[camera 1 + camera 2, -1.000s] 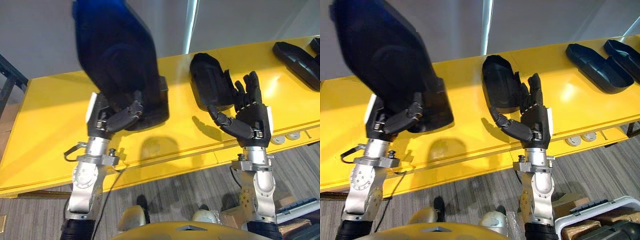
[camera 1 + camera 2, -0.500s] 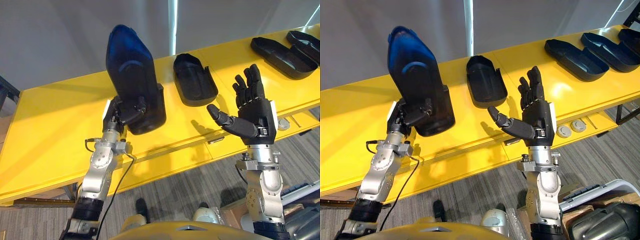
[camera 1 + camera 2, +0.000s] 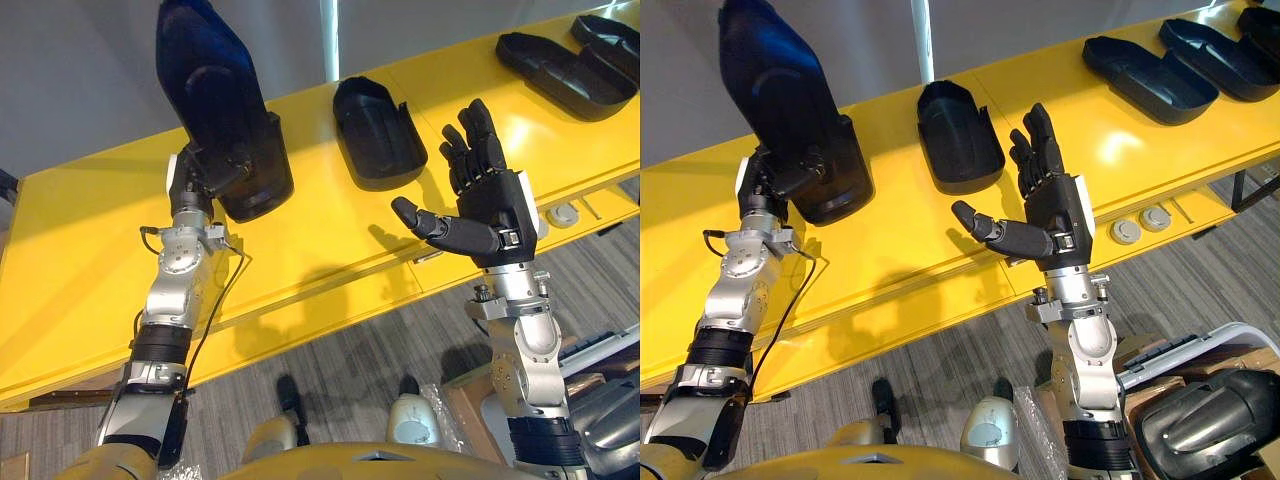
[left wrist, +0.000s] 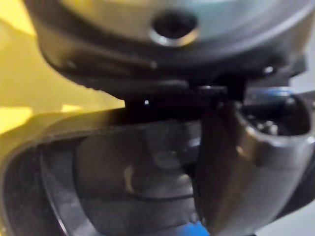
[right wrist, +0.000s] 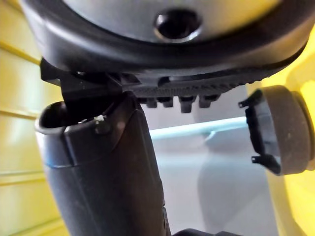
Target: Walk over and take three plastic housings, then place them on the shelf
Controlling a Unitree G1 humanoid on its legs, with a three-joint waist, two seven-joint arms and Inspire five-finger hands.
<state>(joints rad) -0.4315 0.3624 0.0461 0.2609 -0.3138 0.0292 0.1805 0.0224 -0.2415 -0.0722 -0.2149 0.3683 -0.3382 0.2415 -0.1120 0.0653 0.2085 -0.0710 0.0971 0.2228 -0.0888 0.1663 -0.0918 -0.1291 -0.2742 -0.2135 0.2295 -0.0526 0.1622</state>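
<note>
Above the left part of the yellow desk [image 3: 80, 250], the left hand [image 3: 203, 178] holds a black housing [image 3: 215, 100]. Its fingers and thumb are curled round the bottom end. The housing stands up tall, with its round top high over the desk. Its bottom end is low over the desk top, and I cannot tell if it touches.

A second housing [image 3: 378, 130] lies flat on the desk near the far edge, open side up. It is between the two hands, and nothing touches it. More housings [image 3: 1150, 65] lie close together at the far right end of the desk.

The right hand [image 3: 488, 205] is up over the front edge of the desk, near the second housing but apart from it. Its fingers are straight and spread wide, and its thumb sticks out to the side. It holds nothing. Two round grey discs [image 3: 1127, 231] sit on the front edge of the desk, just to the right of this hand.
</note>
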